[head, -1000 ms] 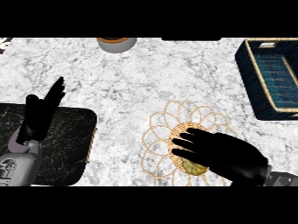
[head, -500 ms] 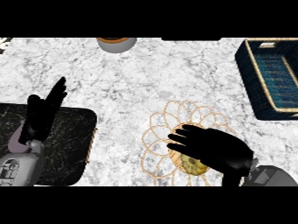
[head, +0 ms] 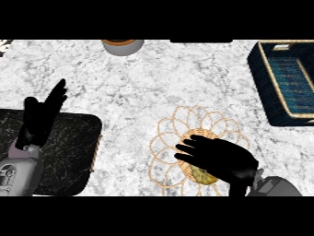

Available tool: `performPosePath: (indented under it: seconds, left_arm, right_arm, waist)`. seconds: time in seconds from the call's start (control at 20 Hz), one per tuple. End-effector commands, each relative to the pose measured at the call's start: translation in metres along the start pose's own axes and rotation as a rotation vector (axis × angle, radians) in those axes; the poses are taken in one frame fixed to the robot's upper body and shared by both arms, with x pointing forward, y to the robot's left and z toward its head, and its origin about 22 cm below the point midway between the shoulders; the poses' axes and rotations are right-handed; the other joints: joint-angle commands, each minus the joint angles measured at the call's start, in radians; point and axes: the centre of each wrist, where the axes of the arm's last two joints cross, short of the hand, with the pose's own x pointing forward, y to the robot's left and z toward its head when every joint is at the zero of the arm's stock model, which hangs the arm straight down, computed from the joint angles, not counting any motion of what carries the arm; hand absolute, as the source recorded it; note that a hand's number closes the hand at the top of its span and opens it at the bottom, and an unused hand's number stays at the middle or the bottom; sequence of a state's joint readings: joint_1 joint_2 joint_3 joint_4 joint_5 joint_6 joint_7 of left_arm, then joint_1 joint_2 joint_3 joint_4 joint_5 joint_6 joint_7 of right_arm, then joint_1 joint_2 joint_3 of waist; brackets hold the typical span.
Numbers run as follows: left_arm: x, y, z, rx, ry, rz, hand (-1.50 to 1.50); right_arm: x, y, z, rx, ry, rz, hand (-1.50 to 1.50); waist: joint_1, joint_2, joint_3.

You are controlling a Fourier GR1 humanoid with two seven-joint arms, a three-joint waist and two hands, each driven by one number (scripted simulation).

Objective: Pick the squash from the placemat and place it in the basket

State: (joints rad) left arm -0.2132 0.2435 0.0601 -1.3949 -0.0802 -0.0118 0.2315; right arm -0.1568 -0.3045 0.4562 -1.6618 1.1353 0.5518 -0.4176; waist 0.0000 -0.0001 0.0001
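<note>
The squash (head: 204,174) lies directly beneath the right hand (head: 220,156), whose fingers stretch out straight over it on the woven placemat (head: 186,120). The basket (head: 292,83) sits well beyond, up-right. The left hand (head: 42,115) rests open, farther off.

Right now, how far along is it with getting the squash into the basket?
Early on. Nothing is done yet: the basket at the far right holds no squash. In hand: nothing yet; the right hand is over the squash on the placemat, fingers stretched out straight, with part of the yellow squash showing below. It is not lifted yet. Left: grasp it, carry it to the basket and release. The left hand rests open at the left.
</note>
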Motion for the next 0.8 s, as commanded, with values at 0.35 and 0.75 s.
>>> performPosePath:
  seconds: [0.35,0.75]
  left_arm:
    - [0.001,-0.021,0.002,-0.012,-0.005,-0.011,0.0]
    - [-0.008,-0.018,0.008,-0.027,0.018,0.007,0.0]
  right_arm:
    - [0.005,0.026,-0.007,-0.018,-0.055,0.09,1.5]
    - [-0.018,0.008,-0.034,-0.082,-0.097,0.226,1.5]
  waist:
    - [-0.002,0.0,0.0]
    - [0.005,0.0,0.0]
